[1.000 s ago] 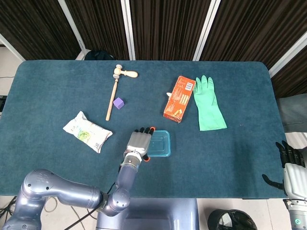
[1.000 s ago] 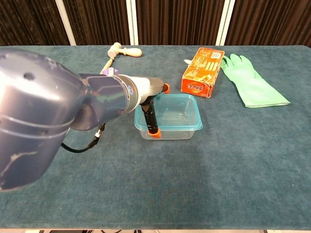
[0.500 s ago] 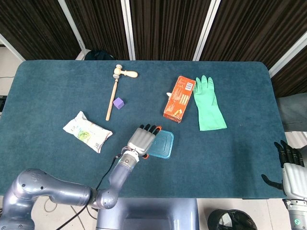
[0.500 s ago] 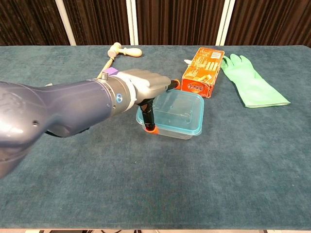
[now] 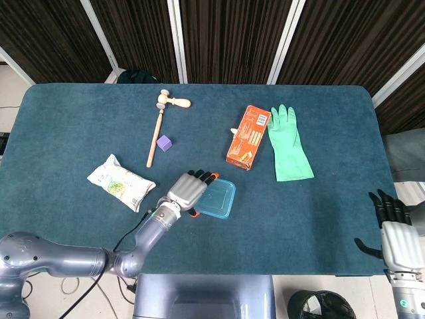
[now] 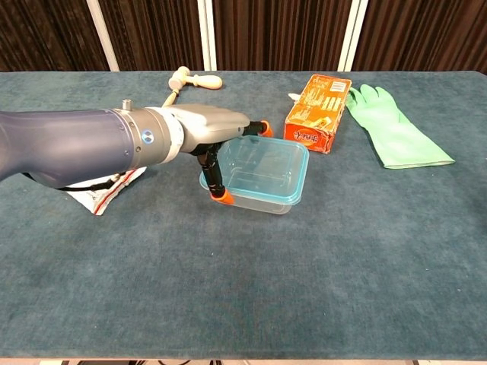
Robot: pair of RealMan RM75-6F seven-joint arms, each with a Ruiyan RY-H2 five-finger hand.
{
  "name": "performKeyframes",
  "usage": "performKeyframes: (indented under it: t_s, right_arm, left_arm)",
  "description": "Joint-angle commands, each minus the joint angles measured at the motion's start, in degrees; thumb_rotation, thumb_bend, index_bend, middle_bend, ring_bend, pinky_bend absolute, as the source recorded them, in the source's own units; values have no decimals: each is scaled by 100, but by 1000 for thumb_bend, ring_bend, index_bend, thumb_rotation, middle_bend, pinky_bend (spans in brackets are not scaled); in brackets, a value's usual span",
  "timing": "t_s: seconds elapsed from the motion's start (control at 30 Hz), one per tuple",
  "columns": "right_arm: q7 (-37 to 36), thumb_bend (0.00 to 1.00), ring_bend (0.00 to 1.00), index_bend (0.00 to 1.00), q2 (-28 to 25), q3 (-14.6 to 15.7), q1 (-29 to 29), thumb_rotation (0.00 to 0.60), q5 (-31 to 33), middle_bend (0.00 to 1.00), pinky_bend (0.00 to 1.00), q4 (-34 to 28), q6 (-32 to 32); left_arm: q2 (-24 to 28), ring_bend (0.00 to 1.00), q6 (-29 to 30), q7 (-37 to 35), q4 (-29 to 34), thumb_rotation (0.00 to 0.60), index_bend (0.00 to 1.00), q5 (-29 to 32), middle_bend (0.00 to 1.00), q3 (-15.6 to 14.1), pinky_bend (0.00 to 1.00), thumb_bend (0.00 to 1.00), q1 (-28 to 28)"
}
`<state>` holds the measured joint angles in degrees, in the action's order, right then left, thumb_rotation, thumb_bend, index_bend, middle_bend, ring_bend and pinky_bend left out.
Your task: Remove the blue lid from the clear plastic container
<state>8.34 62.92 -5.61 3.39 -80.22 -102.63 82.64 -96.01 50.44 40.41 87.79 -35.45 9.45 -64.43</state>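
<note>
Left hand (image 6: 207,131): fingers (image 6: 216,181) are gripping the lidded container by its front and back sides.
Blue lid: is sitting flat on the clear plastic container (image 6: 259,199), mid-worktop (image 5: 80,133).
Right hand (image 5: 393,229): is hanging off the worktop edge, fingers spread, holding nothing.

Head view high, looking down, chest view low, nearer, both sharing table (image 5: 80,133).

So I've got the clear plastic container (image 6: 262,199) sitting on the table near my front edge, blue lid (image 6: 260,166) on top, looks level, seated flat on the rim
</note>
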Motion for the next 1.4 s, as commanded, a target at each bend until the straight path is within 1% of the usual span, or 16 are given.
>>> performKeyframes:
  t_s: [0.03, 0.23, 0.53, 0.7, 1.03, 1.27, 1.4]
  right_arm:
    - [208, 235, 0, 0, 154, -76, 179, 600, 38, 0, 0, -32, -156]
    - [619, 234, 0, 0, 627, -222, 540, 600, 170, 0, 0, -134, -436]
    - [1256, 235, 0, 0, 1573, -281, 899, 600, 468, 0, 0, -65, -645]
    - [1471, 235, 0, 0, 2016, -330, 1037, 600, 642, 0, 0, 51, -671]
    - [1617, 234, 0, 0, 2607, -442, 1214, 600, 985, 0, 0, 251, -676]
    - [1766, 235, 0, 0, 2969, -414, 1317, 600, 1047, 0, 0, 228, -643]
    - [1887, 235, 0, 0, 3244, -474, 1425, 600, 1155, 0, 0, 222, -657]
  left_arm:
    - [70, 154, -126, -292, -36, 600, 73, -143, 244, 38, 307, 296, 98]
    - [224, 153, -271, -483, 18, 600, 74, -212, 243, 62, 308, 297, 72]
    - [345, 154, -451, -509, 70, 600, 75, -176, 241, -31, 309, 297, -68]
    - [344, 154, -537, -519, 7, 600, 75, -111, 240, -71, 309, 297, -171]
    - [256, 153, -568, -556, -75, 600, 75, 85, 240, -173, 312, 297, -300]
    - [229, 154, -562, -616, -90, 600, 75, 149, 240, -179, 312, 297, -371]
    - [210, 154, -554, -652, -98, 600, 75, 156, 240, -205, 312, 297, -389]
